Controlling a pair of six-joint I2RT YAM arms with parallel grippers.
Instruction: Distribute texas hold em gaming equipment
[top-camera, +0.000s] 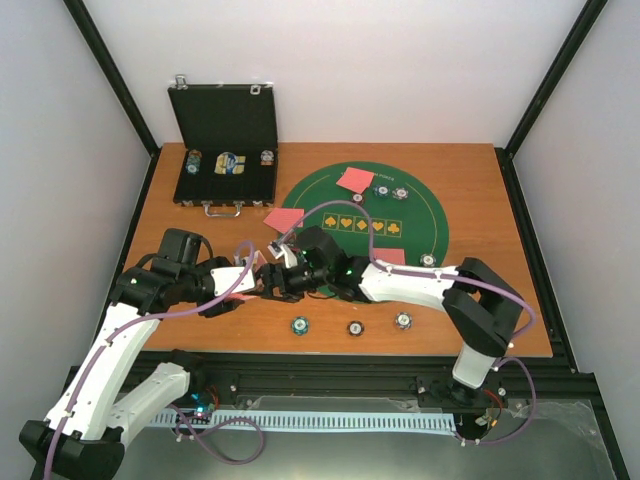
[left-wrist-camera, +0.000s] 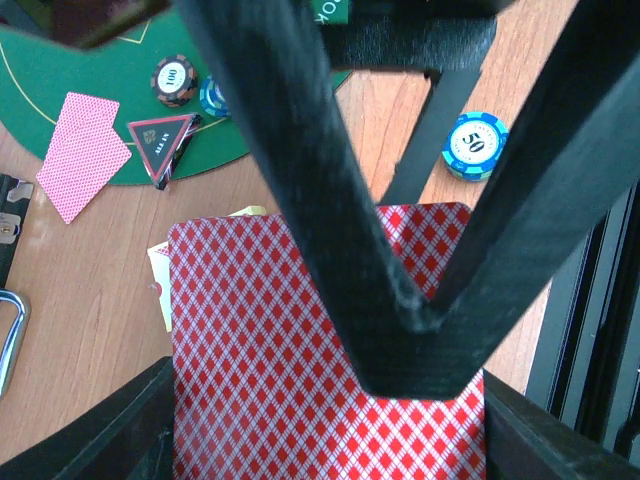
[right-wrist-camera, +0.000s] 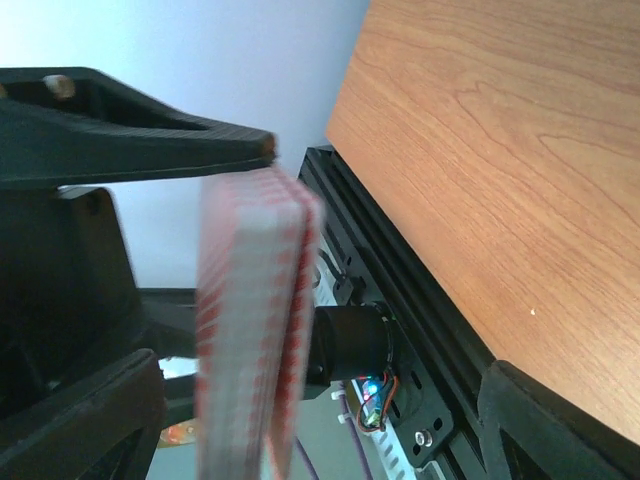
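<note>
Fingers of left gripper clamp the red-backed card deck; right gripper, spread wide, faces it edge-on, left of centre frame.

**Hold'em equipment: your count by position**

Deck of red-backed cards: backs showing, held off the table just off the near-left rim of the green felt mat. Loose cards, backs up: far lot on the mat, left lot overhanging its left rim, near lot just below its printed card row. Triangle marker, black, red-edged: flat at the left rim, with a brown chip and a blue chip beside it. You have three chips far-centre on the mat. A row of chips lies off its near rim: blue, brown, white.
</note>
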